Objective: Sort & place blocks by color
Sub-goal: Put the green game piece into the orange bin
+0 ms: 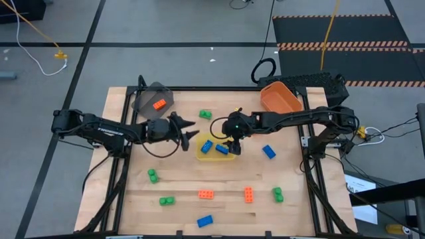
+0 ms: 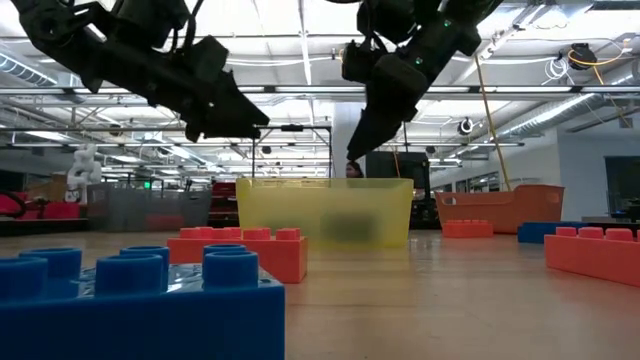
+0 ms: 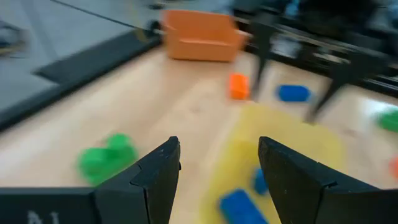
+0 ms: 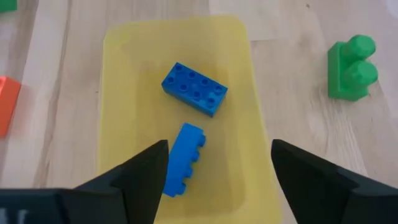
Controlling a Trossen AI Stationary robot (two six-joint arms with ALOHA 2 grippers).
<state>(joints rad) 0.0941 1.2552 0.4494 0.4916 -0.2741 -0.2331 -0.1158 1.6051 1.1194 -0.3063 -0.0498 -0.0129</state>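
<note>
The yellow bin (image 1: 201,157) holds two blue blocks (image 4: 194,89) (image 4: 183,160); one lies flat, studs up, and the other is on its side. My right gripper (image 4: 217,155) hovers open above them (image 1: 232,147), touching nothing. My left gripper (image 1: 191,131) is open in the air at the bin's left edge, with its fingers (image 3: 163,165) pointing toward the bin (image 3: 280,149). A green block (image 3: 106,158) lies on the table near it. Green, orange and blue blocks (image 1: 206,194) (image 1: 268,151) (image 1: 153,175) are scattered over the table.
A grey bin (image 1: 147,94) at the far left holds one orange block (image 1: 159,104). An orange bin (image 1: 280,98) stands at the far right. More blocks lie along the near side (image 1: 248,194) (image 1: 277,194) (image 1: 166,200) (image 1: 204,221). A green one (image 1: 205,115) is beyond the yellow bin.
</note>
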